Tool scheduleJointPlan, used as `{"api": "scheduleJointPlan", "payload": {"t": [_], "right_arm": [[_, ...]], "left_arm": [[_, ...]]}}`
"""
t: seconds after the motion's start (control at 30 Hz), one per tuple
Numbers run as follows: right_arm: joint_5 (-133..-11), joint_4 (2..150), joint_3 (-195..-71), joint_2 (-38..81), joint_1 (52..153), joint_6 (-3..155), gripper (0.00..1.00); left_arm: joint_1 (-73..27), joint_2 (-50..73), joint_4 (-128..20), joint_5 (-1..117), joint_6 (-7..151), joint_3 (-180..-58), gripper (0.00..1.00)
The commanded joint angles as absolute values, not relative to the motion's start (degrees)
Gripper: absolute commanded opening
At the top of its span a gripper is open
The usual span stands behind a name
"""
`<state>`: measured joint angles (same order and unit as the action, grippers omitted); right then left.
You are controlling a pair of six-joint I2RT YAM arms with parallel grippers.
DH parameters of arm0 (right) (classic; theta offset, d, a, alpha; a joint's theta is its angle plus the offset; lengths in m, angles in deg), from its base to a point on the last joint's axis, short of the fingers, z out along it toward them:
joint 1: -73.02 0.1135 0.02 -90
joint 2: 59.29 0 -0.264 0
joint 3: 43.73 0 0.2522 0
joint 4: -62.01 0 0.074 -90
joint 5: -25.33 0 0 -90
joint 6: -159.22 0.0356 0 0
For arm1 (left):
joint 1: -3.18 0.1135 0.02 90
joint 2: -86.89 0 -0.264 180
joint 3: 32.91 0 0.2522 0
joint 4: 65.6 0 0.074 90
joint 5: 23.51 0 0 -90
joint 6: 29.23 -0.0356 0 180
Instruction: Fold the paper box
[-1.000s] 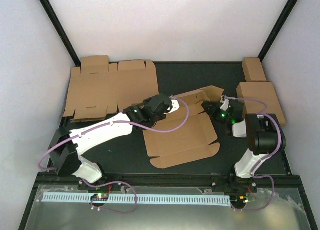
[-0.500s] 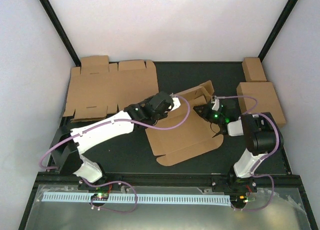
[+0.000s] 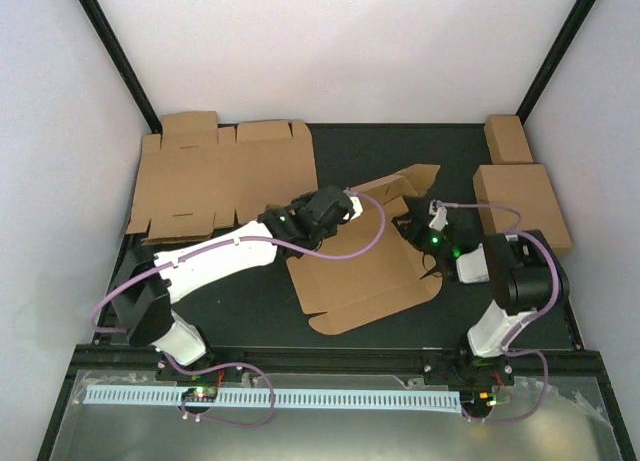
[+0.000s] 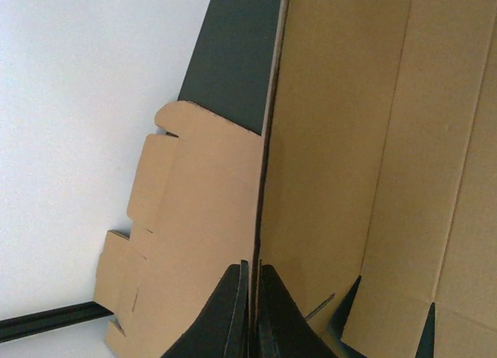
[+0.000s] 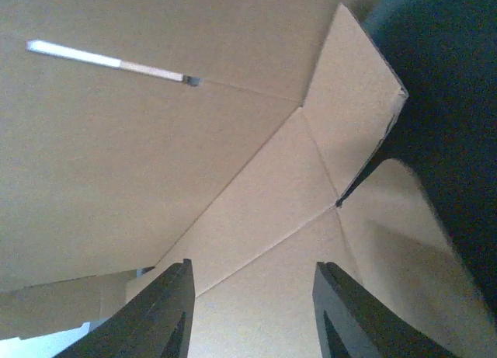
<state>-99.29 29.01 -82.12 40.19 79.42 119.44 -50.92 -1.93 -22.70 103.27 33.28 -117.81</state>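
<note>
The paper box (image 3: 365, 276) is a brown cardboard die-cut sheet lying in the middle of the black table, with its far flaps (image 3: 405, 186) raised. My left gripper (image 3: 345, 209) is shut on the sheet's upright far edge; in the left wrist view the jaws pinch that thin edge (image 4: 260, 218) at my left gripper (image 4: 254, 296). My right gripper (image 3: 418, 226) is open at the sheet's right side under the raised flap. In the right wrist view my right gripper (image 5: 252, 311) has cardboard panels and creases (image 5: 256, 187) filling the space between and beyond its jaws.
A second flat die-cut sheet (image 3: 215, 176) lies at the far left, also showing in the left wrist view (image 4: 186, 234). A folded brown box (image 3: 522, 203) and a smaller oblong box (image 3: 508, 138) stand at the far right. Black frame posts rise at both back corners.
The left gripper has barely moved along the sheet's edge, still pinching it. The right gripper pushed in under the right flap. The sheet shifted slightly and its far flaps are still raised.
</note>
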Motion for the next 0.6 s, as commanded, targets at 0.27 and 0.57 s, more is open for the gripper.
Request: {"api": "scheduleJointPlan", "payload": {"t": [0.27, 0.57], "right_arm": [[-99.8, 23.6, -72.2, 21.1, 77.3, 122.5, 0.62], [-92.5, 50.2, -81.9, 1.5, 82.9, 128.4, 0.79]], "left_arm": [[-51.6, -5.8, -21.5, 106.2, 33.2, -118.2, 0.02], [-52.7, -8.7, -22.1, 110.8, 32.5, -117.9, 0.02]]}}
